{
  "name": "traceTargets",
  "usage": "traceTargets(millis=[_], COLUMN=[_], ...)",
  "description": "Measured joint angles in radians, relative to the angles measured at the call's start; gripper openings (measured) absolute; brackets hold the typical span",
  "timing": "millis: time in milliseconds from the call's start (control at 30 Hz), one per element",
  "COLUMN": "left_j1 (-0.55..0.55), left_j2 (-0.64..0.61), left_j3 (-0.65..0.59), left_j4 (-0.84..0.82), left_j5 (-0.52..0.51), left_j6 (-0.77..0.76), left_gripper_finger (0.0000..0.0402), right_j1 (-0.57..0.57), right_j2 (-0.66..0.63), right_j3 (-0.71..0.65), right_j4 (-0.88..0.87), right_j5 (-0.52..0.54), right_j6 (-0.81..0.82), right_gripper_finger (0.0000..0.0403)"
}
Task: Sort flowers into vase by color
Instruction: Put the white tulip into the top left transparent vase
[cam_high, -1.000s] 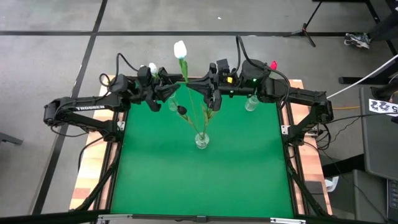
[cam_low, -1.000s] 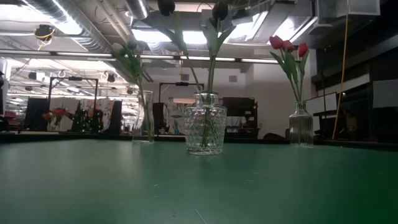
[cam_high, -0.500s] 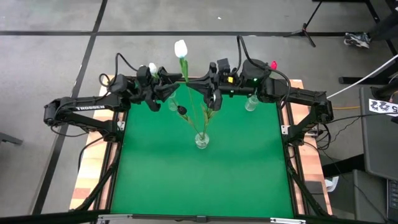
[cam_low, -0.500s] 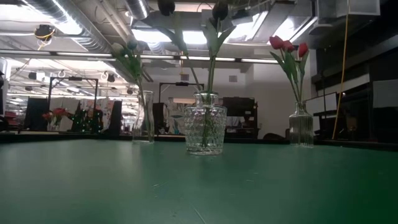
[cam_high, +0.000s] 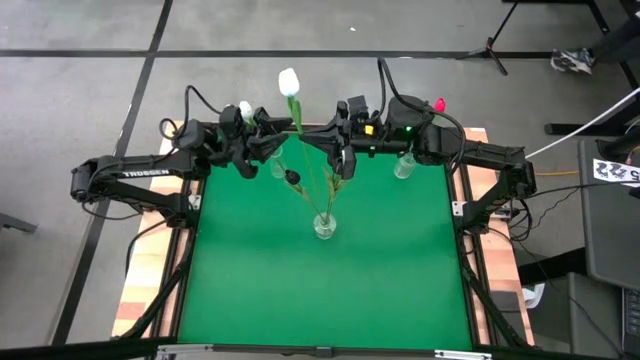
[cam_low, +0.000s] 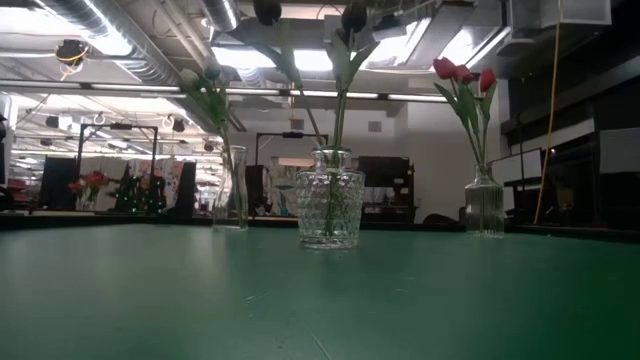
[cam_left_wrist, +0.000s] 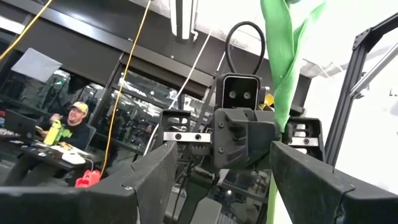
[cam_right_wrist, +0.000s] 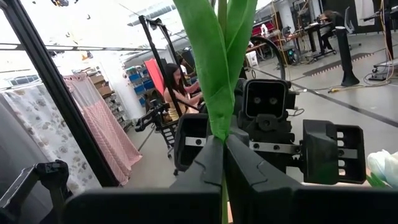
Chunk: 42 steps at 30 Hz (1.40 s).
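Faceted glass vase (cam_low: 329, 208); matt mat (cam_high: 330, 290)

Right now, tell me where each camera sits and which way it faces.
High view: above, looking straight down on the table; both arms show, with the left gripper and right gripper.
Low view: at tabletop height, looking level at the middle vase; no robot part shows.
Left wrist view: behind its open fingers, facing the right gripper.
Right wrist view: behind its own fingers, shut on a green stem, facing the left gripper.
Shared: the high and low views both show the middle vase; the wrist views face each other.
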<state>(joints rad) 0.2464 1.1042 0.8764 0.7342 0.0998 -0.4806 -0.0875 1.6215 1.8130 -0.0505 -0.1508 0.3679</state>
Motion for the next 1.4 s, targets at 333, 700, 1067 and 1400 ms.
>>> traceTargets(millis=[333,700,1067,1400], left_j1=[-0.011,-0.018,-0.028,-0.038], left_j2=[0.000,0.000,0.000,0.017], left_j3=[0.000,0.000,0.000,0.002], left_j4=[0.010,0.010,0.009,0.003], left_j5=[0.000,0.000,0.009,0.011], left_j6=[0.015,0.012,0.026,0.044], left_gripper_finger=[0.0253,0.0253,0.0253,0.0253], right_j1=[0.000,-0.007,-0.051,-0.084], right_j2=[0.000,0.054,0.059,0.092], right_j3=[0.000,-0.001,0.000,-0.001], right_j4=[0.000,0.096,0.116,0.133], right_j5=[0.000,-0.079,-0.066,-0.078], right_j6=[0.017,0.097,0.098,0.118], right_gripper_finger=[0.0001,0.0001,0.0001,0.0001])
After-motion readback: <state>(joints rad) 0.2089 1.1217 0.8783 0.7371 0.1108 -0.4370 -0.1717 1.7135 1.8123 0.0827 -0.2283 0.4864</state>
